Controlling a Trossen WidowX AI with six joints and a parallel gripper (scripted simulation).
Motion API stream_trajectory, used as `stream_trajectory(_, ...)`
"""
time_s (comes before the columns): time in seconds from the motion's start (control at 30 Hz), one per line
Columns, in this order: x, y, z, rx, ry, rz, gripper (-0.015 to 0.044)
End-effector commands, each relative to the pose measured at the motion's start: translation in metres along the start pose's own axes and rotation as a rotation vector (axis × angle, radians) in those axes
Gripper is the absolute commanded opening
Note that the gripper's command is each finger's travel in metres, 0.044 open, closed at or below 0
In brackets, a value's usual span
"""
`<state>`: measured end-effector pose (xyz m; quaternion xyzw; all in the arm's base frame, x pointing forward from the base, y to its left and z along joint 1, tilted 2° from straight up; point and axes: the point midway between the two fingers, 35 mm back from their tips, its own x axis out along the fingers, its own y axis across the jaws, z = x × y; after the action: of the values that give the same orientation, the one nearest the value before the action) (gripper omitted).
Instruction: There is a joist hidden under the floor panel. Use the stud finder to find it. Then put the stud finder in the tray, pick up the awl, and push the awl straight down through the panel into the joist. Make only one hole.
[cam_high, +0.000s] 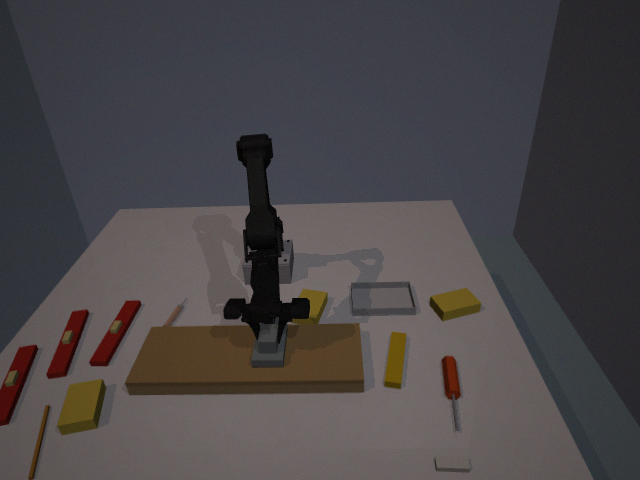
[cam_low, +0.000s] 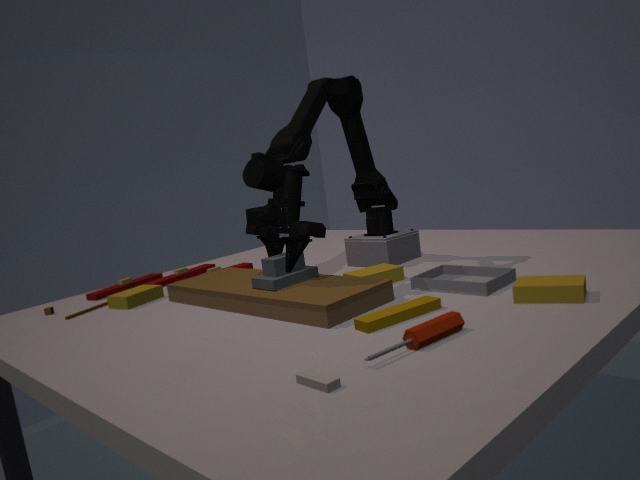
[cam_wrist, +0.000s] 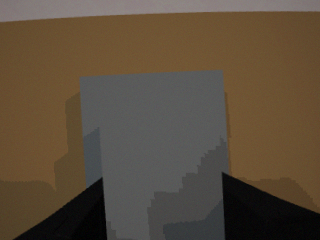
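The fingers (cam_high: 268, 330) (cam_low: 283, 258) grip the finder (cam_high: 268, 357) (cam_low: 284, 279) (cam_wrist: 155, 125), low over the panel (cam_high: 191, 360) (cam_low: 222, 289) (cam_wrist: 275, 100), mid-frame in the top view. Its long side seems to run across the panel's length; further scanning would likely go sideways, along that length.

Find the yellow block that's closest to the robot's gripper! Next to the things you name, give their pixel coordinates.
The one just behind the wooden panel (cam_high: 196, 360) (cam_low: 227, 284), partly hidden behind the gripper (cam_high: 268, 335) in the top view; the others lie farther away.

Robot body: matte black six-joint arm (cam_high: 258, 186) (cam_low: 358, 139), rounded joint housings, small metallic screws; mounted on pale grey, box-shaped base (cam_high: 287, 274) (cam_low: 366, 252) with dark corner screws. Black, tapered gripper fingers (cam_low: 297, 255) were visible.
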<state>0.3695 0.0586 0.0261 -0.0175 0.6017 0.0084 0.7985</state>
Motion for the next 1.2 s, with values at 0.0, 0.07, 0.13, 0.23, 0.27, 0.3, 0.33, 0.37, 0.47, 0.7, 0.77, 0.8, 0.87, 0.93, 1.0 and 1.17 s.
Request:
stream_trajectory(0.0,0.0,0.016,0.0,-0.005,0.001,0.014,0.0)
stream_trajectory(0.07,0.0,0.022,0.0,-0.005,0.001,0.014,0.0)
stream_trajectory(0.13,0.0,0.027,0.0,-0.005,0.001,0.014,0.0)
stream_trajectory(0.23,0.0,0.035,0.0,-0.004,0.001,0.015,0.0)
stream_trajectory(0.27,0.0,0.038,0.0,-0.004,0.001,0.015,0.0)
stream_trajectory(0.3,0.0,0.04,0.0,-0.004,0.001,0.016,0.0)
stream_trajectory(0.33,0.0,0.043,0.0,-0.004,0.001,0.016,0.0)
stream_trajectory(0.37,0.0,0.046,0.0,-0.004,0.001,0.016,0.0)
stream_trajectory(0.47,-0.001,0.054,0.0,-0.004,0.001,0.017,0.0)
stream_trajectory(0.7,-0.001,0.073,0.0,-0.004,0.001,0.018,0.0)
stream_trajectory(0.77,-0.001,0.078,0.0,-0.004,0.001,0.019,0.0)
stream_trajectory(0.8,-0.001,0.081,0.0,-0.004,0.001,0.019,0.0)
stream_trajectory(0.87,-0.001,0.086,-0.001,-0.003,0.001,0.019,0.0)
stream_trajectory(0.93,-0.001,0.092,-0.001,-0.003,0.001,0.02,0.0)
stream_trajectory(1.0,-0.002,0.097,-0.001,-0.003,0.001,0.02,0.0)
stream_trajectory(1.17,-0.002,0.111,-0.001,-0.003,0.001,0.021,0.0)
